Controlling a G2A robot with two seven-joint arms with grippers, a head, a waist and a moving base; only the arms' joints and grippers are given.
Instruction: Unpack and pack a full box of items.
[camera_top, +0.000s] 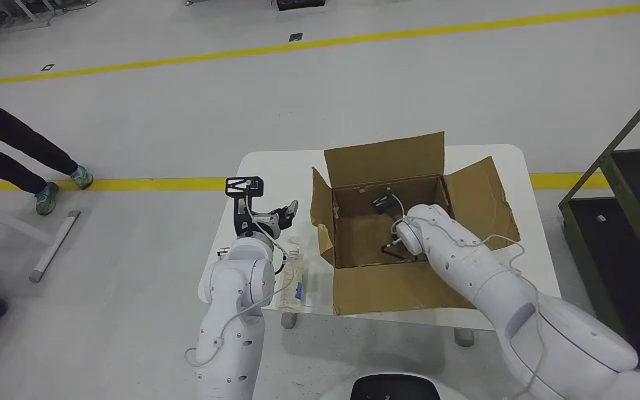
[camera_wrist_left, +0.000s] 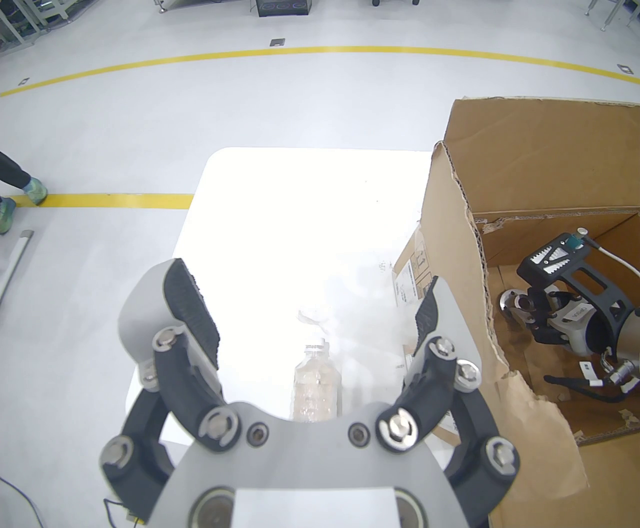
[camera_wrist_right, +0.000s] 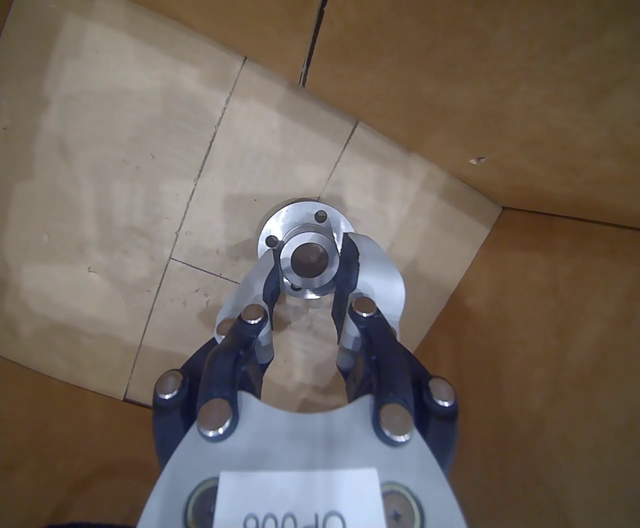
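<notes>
**Item 1: metal flange** (camera_wrist_right: 306, 260). Round, bright steel, with a raised centre hub and small holes through its rim. It is inside the cardboard box (camera_top: 385, 162), low over the taped floor panels. Whether it rests on the floor or hangs just clear of it cannot be told.

**Item 2: right claw** (camera_wrist_right: 310, 256). It is down inside the box and pinches the flange's hub. One dark pad (camera_wrist_right: 350, 260) is pressed to each side of the hub.

**Item 3: cardboard box.** Brown corrugated board, standing open on the counter (camera_top: 275, 165) with all four flaps turned outward. The edge of the flap nearest the left arm is ragged and torn.

**Item 4: plastic bottle** (camera_wrist_left: 316, 380). Clear with a white cap, lying on the counter just beside the box's left wall, outside the box.

**Item 5: left claw** (camera_wrist_left: 305, 285). Spread wide with nothing between its ribbed pads. It is held above the counter over the bottle, apart from it, to the left of the box.

**Item 6: counter.** White top with rounded corners, carrying the box and the bottle.
</notes>
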